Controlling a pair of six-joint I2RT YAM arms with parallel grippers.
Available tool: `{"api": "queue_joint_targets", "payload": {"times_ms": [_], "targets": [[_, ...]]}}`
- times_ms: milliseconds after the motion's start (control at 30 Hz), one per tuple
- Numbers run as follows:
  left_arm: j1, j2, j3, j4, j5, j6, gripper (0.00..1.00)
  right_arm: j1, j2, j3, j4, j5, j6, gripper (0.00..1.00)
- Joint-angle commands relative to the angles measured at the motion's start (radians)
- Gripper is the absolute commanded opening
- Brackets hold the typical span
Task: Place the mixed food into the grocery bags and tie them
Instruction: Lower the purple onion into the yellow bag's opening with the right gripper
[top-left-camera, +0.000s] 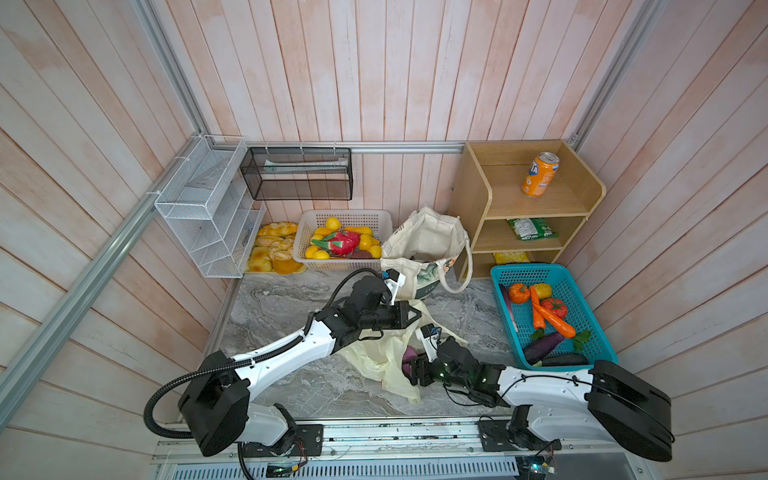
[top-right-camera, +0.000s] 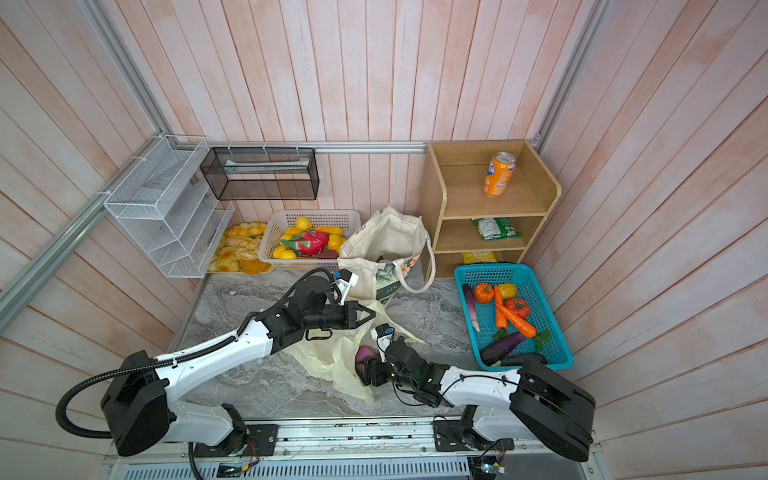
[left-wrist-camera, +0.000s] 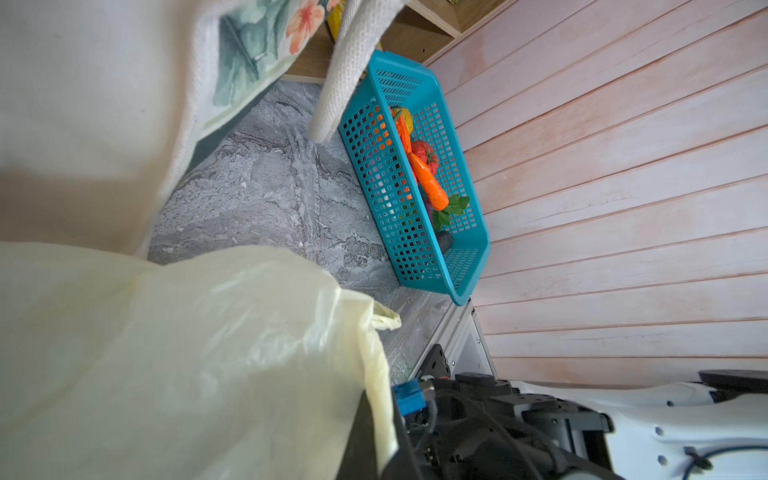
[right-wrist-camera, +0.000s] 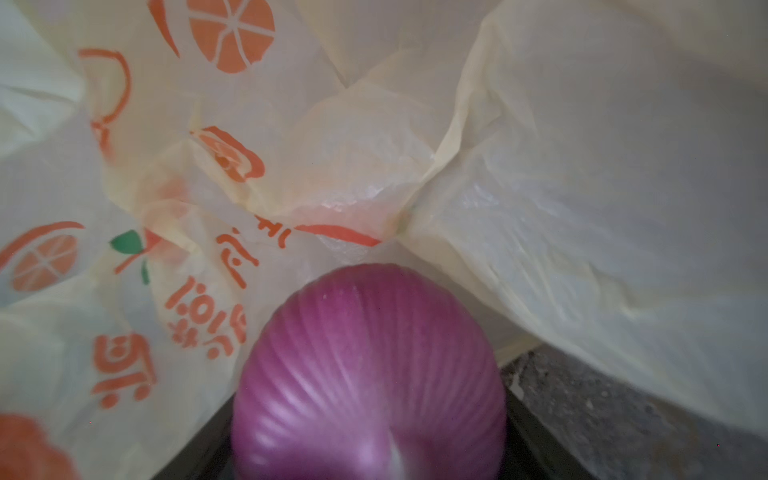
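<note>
Plastic bag (top-left-camera: 376, 359) lies on grey marble tabletop (top-left-camera: 282, 303) amid pink plank walls (top-left-camera: 374, 83).

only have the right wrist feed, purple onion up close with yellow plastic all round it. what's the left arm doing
Observer: The left gripper, jaws shut, pinches the plastic bag and holds its edge up.
Operator: any other bag out there
Observer: A canvas tote stands open behind the arms, beside a wooden shelf.
Operator: any more veg around
Observer: Yes, carrots and an aubergine lie in a blue basket on the right.
</note>
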Motion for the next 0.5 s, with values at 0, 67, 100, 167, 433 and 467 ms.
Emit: {"api": "queue_joint_targets", "payload": {"times_ms": [0, 67, 100, 167, 433, 467], "targets": [[-0.006, 0.003, 0.034, -0.010, 0.024, 0.032, 0.00, -0.001, 0.022, 0.072, -0.016, 0.008, -0.040, 0.19], [-0.006, -0.005, 0.028, -0.015, 0.033, 0.037, 0.00, -0.022, 0.010, 0.088, -0.023, 0.014, -0.049, 0.19], [-0.006, -0.009, 0.024, -0.016, 0.039, 0.039, 0.00, -0.036, -0.001, 0.092, -0.028, 0.006, -0.055, 0.19], [-0.006, -0.021, 0.013, -0.019, 0.048, 0.044, 0.00, -0.081, -0.036, 0.093, -0.044, -0.016, -0.067, 0.19], [-0.014, -0.019, -0.041, 0.053, 0.098, 0.027, 0.00, -0.196, -0.152, 0.073, -0.038, -0.104, -0.057, 0.19], [-0.019, -0.014, -0.041, 0.067, 0.101, 0.022, 0.00, -0.196, -0.156, 0.074, -0.037, -0.112, -0.050, 0.19]]}}
